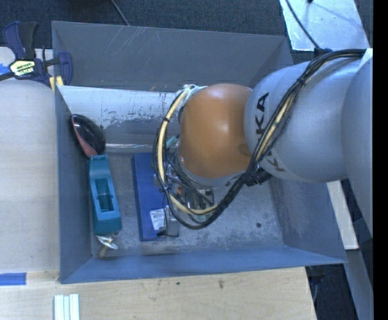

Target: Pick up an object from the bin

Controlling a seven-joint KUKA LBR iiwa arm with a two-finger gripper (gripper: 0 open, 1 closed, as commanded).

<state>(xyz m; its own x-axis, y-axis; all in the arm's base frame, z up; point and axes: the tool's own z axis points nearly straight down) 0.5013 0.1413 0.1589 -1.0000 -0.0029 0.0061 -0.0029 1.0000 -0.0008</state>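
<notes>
Grey metal bin [201, 262], few loose items, all on the left half of the floor.

Contents:
- blue flat box [144, 192], lying flat, long axis running far to near, about mid-floor
- teal dispenser [105, 199], left of the blue flat box and parallel to it, narrow gap between them
- dark spoon-shaped thing [87, 133] with a reddish sheen, far-left corner, its near end touching or just at the far end of the teal dispenser
- small metal bit [106, 245] at the near end of the teal dispenser, close to the near-left corner

Right half of the floor is bare, scuffed metal.

Writing: white label [157, 219] on the near-right corner of the blue flat box, dark print on it, too small to read. Black letters on the grey arm [314, 125] casing, partly crossed by cables [162, 153]; a "K" and an "A" can be made out, the rest not.

Arm comes in from the right, and its orange cover [211, 132] sits over the middle of the bin. The gripper [172, 224] hangs under that cover, low in the bin, at the right edge of the blue flat box near its labelled near end. The box's left side and far end stick out from under the wrist. Cover and cables block the view of the gripper tip, so I cannot tell whether it is released, clenched, or grasping the box. Contact with the box: cannot tell either.
</notes>
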